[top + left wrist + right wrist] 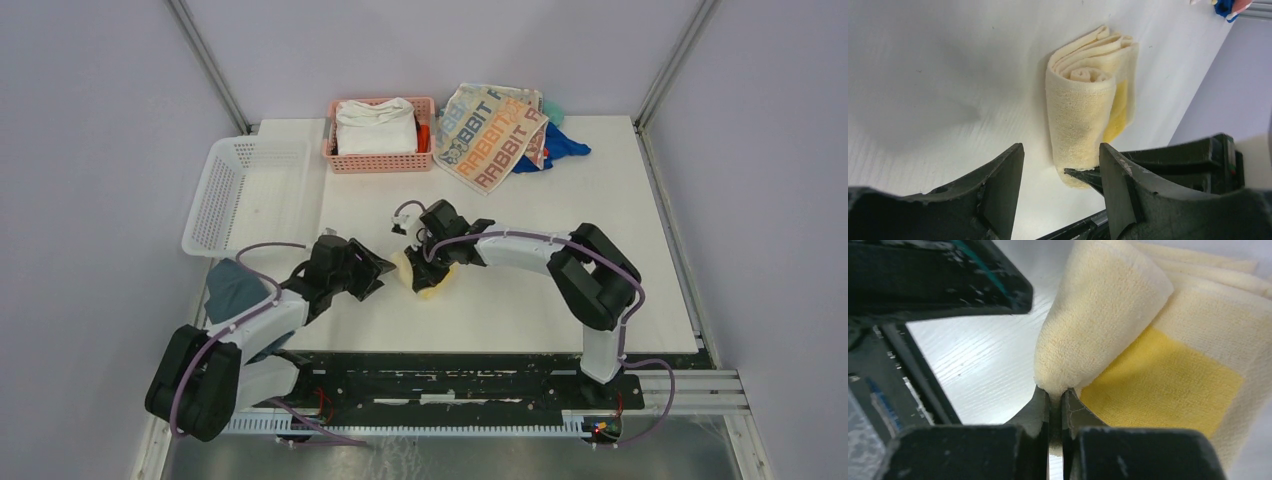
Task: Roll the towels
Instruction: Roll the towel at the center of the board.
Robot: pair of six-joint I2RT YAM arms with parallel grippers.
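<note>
Centrally, right claw (1055, 392): jaws pressed together on a pinched edge of the yellow towel (1108, 315), with the cloth squeezed thin between the tips.

Yellow towel: partly rolled, with a spiral end showing in the left wrist view. The loose layers are folded flat beside the roll and show a brighter yellow patch. It lies on the table (560, 290) near the front middle, between the two claws.

Left claw (1062, 150): jaws standing apart and holding nothing. It is just beside the roll's near end and points at it. Whether a finger touches the cloth cannot be told.

RABBIT towel (492, 135): spread out at the far edge, right of centre, well apart from both claws.

Blue cloth (560, 150): bunched under the RABBIT towel's right side.

Pink basket (380, 163): at the far edge, just left of the RABBIT towel, holding a white cloth (375, 125).

White basket (250, 190): at the far left corner, overhanging the table's left edge.

Grey cloth (232, 290): off the table's left side, behind the left arm.
</note>
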